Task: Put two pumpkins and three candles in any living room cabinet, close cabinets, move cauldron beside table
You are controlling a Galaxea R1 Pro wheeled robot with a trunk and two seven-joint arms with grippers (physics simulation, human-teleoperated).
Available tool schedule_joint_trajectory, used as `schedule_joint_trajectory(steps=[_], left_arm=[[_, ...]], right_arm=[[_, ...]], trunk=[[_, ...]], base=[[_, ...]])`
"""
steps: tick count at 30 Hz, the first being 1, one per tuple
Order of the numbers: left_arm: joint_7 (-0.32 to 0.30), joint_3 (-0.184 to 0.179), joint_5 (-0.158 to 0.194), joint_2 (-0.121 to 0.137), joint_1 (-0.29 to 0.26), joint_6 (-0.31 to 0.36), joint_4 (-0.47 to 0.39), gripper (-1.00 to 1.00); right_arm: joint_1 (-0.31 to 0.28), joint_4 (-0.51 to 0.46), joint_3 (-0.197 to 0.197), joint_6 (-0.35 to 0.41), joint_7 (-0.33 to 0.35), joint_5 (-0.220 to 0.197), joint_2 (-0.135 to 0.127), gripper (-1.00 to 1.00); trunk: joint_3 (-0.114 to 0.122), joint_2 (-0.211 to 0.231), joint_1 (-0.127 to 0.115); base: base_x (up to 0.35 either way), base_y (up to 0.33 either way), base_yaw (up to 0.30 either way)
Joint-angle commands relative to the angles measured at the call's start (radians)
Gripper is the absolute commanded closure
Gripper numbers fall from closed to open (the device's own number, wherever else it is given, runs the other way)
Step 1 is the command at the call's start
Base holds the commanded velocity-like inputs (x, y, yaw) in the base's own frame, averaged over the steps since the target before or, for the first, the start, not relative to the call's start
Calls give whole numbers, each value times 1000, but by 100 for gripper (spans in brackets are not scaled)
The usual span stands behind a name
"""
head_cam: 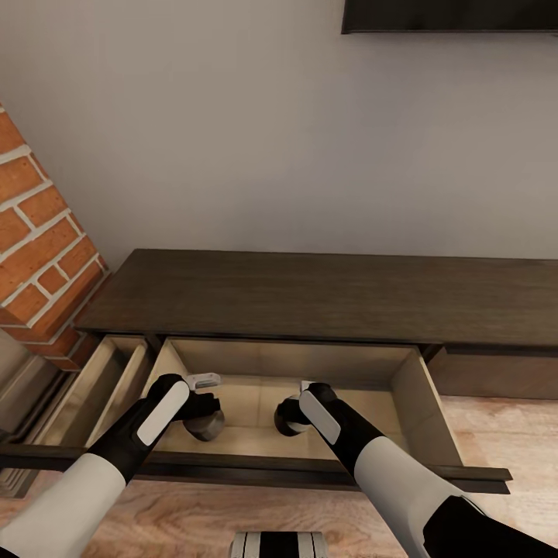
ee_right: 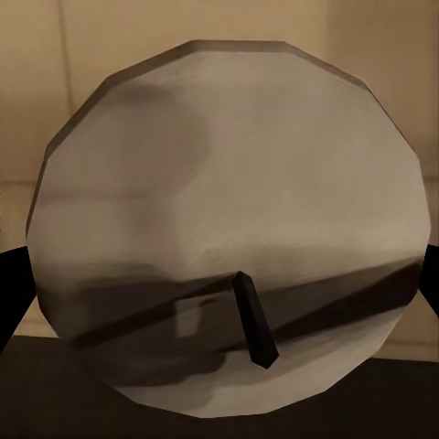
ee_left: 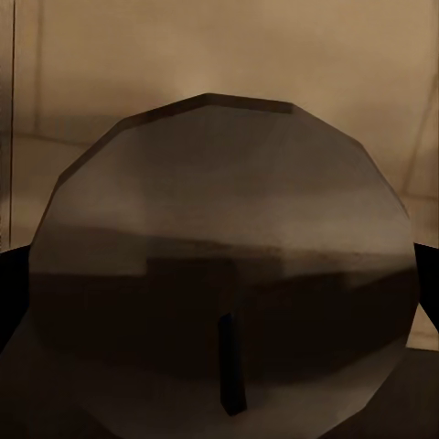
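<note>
Both arms hold candles down inside an open cabinet drawer.

Head view: the dark-brown cabinet (head_cam: pixel 310 294) runs across the middle of the frame, its wide drawer (head_cam: pixel 407 387) pulled out at lower centre, tan inside. The left gripper (head_cam: pixel 203 418) grasps a grey-brown candle (head_cam: pixel 209 426) at the drawer's left; the right gripper (head_cam: pixel 288 415) grasps a second candle (head_cam: pixel 285 418) just right of it, mostly hidden by the wrist. A brick column (head_cam: pixel 39 248) stands at left, and a dark panel (head_cam: pixel 449 15) is cut off at the top edge. No writing is readable.

Left wrist view: the candle's round face (ee_left: pixel 219 265) with its dark wick (ee_left: pixel 231 366) sits between black fingers (ee_left: pixel 11 293), clenched on it.

Right wrist view: the other candle's face (ee_right: pixel 229 229), wick (ee_right: pixel 254 320) tilted, is clamped likewise by the fingers (ee_right: pixel 11 293).
</note>
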Motion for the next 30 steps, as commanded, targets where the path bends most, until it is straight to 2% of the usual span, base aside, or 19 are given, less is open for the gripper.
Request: schedule_joint_trajectory(steps=[1, 7, 10, 23, 24, 30], left_arm=[[10, -4, 11, 1, -1, 0, -1, 100], [10, -4, 11, 1, -1, -1, -1, 100], [10, -3, 11, 1, -1, -1, -2, 100], [10, -3, 11, 1, -1, -2, -2, 100], [10, -3, 11, 1, -1, -2, -2, -100], [9, -3, 12, 2, 1, -17, -2, -100]], right_arm=[[-1, -1, 3, -1, -9, -12, 0, 100], [-1, -1, 3, -1, -9, -12, 0, 100], [-1, -1, 3, -1, -9, -12, 0, 100], [-1, -1, 3, -1, -9, -12, 0, 100], [-1, -1, 3, -1, -9, -12, 0, 100], [-1, -1, 3, -1, -9, -12, 0, 100]], trunk=[[-1, 0, 0], [-1, 0, 0], [-12, -1, 1], [-12, -1, 1], [-12, -1, 1], [-12, -1, 1]], base=[[0, 0, 0], [0, 0, 0], [0, 0, 0], [0, 0, 0], [0, 0, 0], [0, 0, 0]])
